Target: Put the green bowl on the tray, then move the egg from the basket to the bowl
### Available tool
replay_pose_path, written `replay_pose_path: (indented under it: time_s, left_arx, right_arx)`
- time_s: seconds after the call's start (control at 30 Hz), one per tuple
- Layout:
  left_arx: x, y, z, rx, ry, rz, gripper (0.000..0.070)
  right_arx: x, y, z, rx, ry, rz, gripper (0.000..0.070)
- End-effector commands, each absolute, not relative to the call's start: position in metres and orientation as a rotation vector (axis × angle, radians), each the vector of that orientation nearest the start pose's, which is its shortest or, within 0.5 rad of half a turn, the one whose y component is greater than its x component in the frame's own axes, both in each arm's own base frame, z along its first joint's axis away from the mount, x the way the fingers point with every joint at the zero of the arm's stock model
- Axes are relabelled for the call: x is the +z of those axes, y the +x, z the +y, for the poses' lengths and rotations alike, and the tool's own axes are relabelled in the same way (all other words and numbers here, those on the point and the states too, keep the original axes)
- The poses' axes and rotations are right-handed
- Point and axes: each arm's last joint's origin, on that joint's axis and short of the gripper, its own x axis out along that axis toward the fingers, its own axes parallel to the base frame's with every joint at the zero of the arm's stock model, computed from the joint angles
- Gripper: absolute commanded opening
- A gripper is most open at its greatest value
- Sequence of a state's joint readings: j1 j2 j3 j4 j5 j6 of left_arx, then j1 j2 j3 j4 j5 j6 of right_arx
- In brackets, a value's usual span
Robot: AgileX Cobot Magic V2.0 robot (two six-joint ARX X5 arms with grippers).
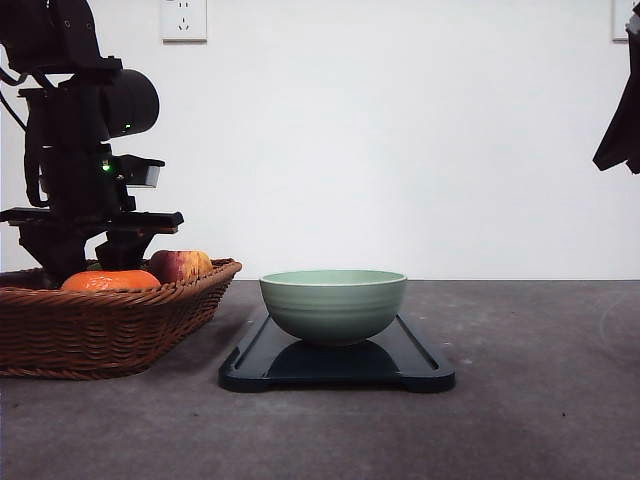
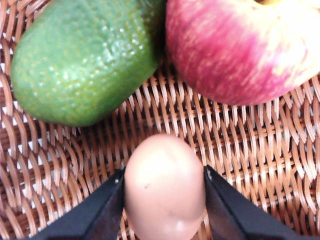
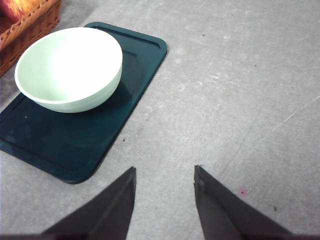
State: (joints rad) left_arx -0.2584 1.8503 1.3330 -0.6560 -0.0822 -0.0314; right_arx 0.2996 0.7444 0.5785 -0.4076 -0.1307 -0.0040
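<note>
The pale green bowl stands upright and empty on the dark tray in the middle of the table. In the left wrist view the light reddish-brown egg lies on the wicker floor of the basket. My left gripper is shut on the egg, one black finger pressed against each side. In the front view my left arm reaches down into the basket. Over bare table to the right of the tray, my right gripper hangs open with nothing in it.
A green bumpy fruit and a red-yellow apple lie in the basket just beyond the egg. An orange fruit sits near the basket's front rim. My right arm hangs high at the right edge.
</note>
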Motion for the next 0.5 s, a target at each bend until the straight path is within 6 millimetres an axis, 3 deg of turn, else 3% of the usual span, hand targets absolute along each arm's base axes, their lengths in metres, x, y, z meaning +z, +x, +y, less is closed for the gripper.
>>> replay_pose_path:
  time_s: [0.0, 0.2, 0.47]
  left_arx:
    - [0.201, 0.367, -0.096, -0.129, 0.165, 1.157, 0.0136]
    - [0.227, 0.364, -0.095, -0.132, 0.161, 1.136, 0.0136]
    - [0.281, 0.340, -0.097, -0.227, 0.122, 1.047, 0.0136]
  right_arx:
    - [0.250, 0.151, 0.051, 0.423, -0.064, 0.565, 0.0226]
    - [0.250, 0.151, 0.051, 0.423, -0.063, 0.565, 0.0226]
    - [0.250, 0.152, 0.051, 0.423, -0.063, 0.562, 0.0226]
